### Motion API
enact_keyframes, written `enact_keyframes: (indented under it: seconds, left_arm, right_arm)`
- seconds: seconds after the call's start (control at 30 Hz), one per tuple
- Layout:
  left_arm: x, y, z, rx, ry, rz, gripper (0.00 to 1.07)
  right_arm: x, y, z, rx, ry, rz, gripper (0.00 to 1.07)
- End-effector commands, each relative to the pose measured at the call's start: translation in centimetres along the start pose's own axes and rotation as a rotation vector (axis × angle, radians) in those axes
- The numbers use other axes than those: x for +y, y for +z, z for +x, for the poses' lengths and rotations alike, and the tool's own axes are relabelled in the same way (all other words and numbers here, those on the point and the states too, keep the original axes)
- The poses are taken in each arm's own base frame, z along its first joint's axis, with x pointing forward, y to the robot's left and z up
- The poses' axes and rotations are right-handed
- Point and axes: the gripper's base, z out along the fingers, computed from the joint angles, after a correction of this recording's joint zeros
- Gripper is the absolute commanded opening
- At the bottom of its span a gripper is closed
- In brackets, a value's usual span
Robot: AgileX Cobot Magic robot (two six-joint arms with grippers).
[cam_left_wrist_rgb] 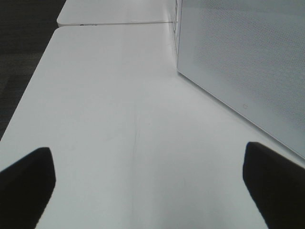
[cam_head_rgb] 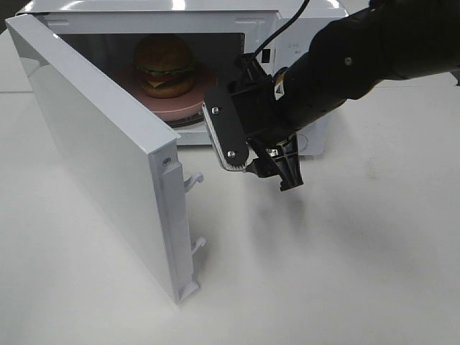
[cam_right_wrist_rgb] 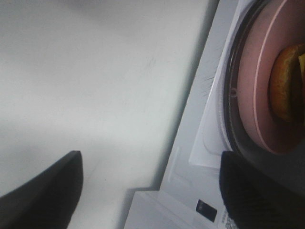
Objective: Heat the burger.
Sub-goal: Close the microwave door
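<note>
Right jaws: wide apart with nothing between them. The right gripper (cam_head_rgb: 257, 159) hangs above the table (cam_head_rgb: 345, 259), just in front of the microwave's (cam_head_rgb: 180, 8) open mouth and apart from the plate.
Left jaws: spread fully and empty. The left gripper (cam_left_wrist_rgb: 150, 179) sits low over bare tabletop, with a white dot-meshed panel (cam_left_wrist_rgb: 248, 57) near on one side.
Burger (cam_head_rgb: 165, 65): inside the microwave cavity, upright with the bun on top. Lettuce and cheese show at its edge.
Pink plate (cam_head_rgb: 192, 106): under the burger, resting on the glass turntable (cam_right_wrist_rgb: 229, 90).
Door (cam_head_rgb: 100, 144): swung wide open on the left of the exterior view, latch hooks (cam_head_rgb: 191, 181) exposed on its free edge.
Right arm (cam_head_rgb: 359, 57): black, enters from the upper right and covers part of the microwave's right front.
</note>
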Motion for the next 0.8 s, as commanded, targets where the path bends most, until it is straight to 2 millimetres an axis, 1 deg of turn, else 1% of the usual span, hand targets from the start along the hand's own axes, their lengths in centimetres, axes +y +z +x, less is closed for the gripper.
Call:
enact_keyframes:
  seconds: [0.03,0.07,0.13,0.17,0.2,0.23,0.27,0.3,0.37,0.4,0.43,0.5,0.53,0.57,0.6,0.63,0.67,0.73,0.77,0.8]
  left_arm:
    - [0.0,-0.3,0.2,-0.026,0.0,0.004,1.0]
    - [0.0,-0.3,0.2,-0.026,0.0,0.004,1.0]
    - [0.0,-0.3,0.2,-0.026,0.0,0.004,1.0]
    - [0.0,-0.3,0.2,-0.026,0.0,0.004,1.0]
    - [0.0,-0.3,0.2,-0.026,0.0,0.004,1.0]
    - [0.0,-0.3,0.2,-0.026,0.0,0.004,1.0]
    - [0.0,-0.3,0.2,-0.026,0.0,0.004,1.0]
    - [0.0,-0.3,0.2,-0.026,0.0,0.004,1.0]
    - [0.0,-0.3,0.2,-0.026,0.0,0.004,1.0]
    - [0.0,-0.3,0.2,-0.026,0.0,0.004,1.0]
    - [0.0,-0.3,0.2,-0.026,0.0,0.004,1.0]
    - [0.0,-0.3,0.2,-0.026,0.0,0.004,1.0]
    - [0.0,-0.3,0.2,-0.026,0.0,0.004,1.0]
    - [0.0,-0.3,0.2,-0.026,0.0,0.004,1.0]
    - [0.0,-0.3,0.2,-0.026,0.0,0.004,1.0]
    - [0.0,-0.3,0.2,-0.026,0.0,0.004,1.0]
    - [0.0,-0.3,0.2,-0.026,0.0,0.004,1.0]
    - [0.0,-0.3,0.2,-0.026,0.0,0.004,1.0]
    - [0.0,-0.3,0.2,-0.026,0.0,0.004,1.0]
    - [0.0,-0.3,0.2,-0.026,0.0,0.004,1.0]
  right_arm:
    - [0.6,-1.4,0.2,-0.005,0.022,0.025,0.76]
    - [0.6,-1.4,0.2,-0.005,0.022,0.025,0.76]
    - [1.2,-2.6,0.3,-0.009,0.04,0.038,0.76]
    - [1.2,-2.6,0.3,-0.009,0.04,0.038,0.76]
    - [1.8,-3.3,0.4,-0.01,0.054,0.043,0.76]
    - [1.8,-3.3,0.4,-0.01,0.054,0.043,0.76]
    - [2.4,-4.1,0.5,-0.013,0.072,0.049,0.76]
    - [2.4,-4.1,0.5,-0.013,0.072,0.049,0.76]
    - [3.0,-5.2,0.7,-0.018,0.119,0.062,0.76]
    - [3.0,-5.2,0.7,-0.018,0.119,0.062,0.76]
    - [3.7,-5.9,0.8,-0.021,0.163,0.067,0.76]
    - [3.9,-6.2,0.9,-0.023,0.182,0.069,0.76]
    - [4.5,-6.9,1.0,-0.026,0.232,0.073,0.76]
    - [4.5,-6.9,1.0,-0.026,0.232,0.073,0.76]
    - [5.1,-7.7,1.1,-0.031,0.287,0.082,0.76]
    - [5.3,-8.1,1.2,-0.035,0.313,0.09,0.76]
    - [5.3,-8.1,1.2,-0.035,0.313,0.09,0.76]
    - [5.9,-9.3,1.3,-0.048,0.426,0.107,0.76]
    - [5.9,-9.3,1.3,-0.048,0.426,0.107,0.76]
    - [6.4,-10.1,1.4,-0.054,0.522,0.11,0.76]
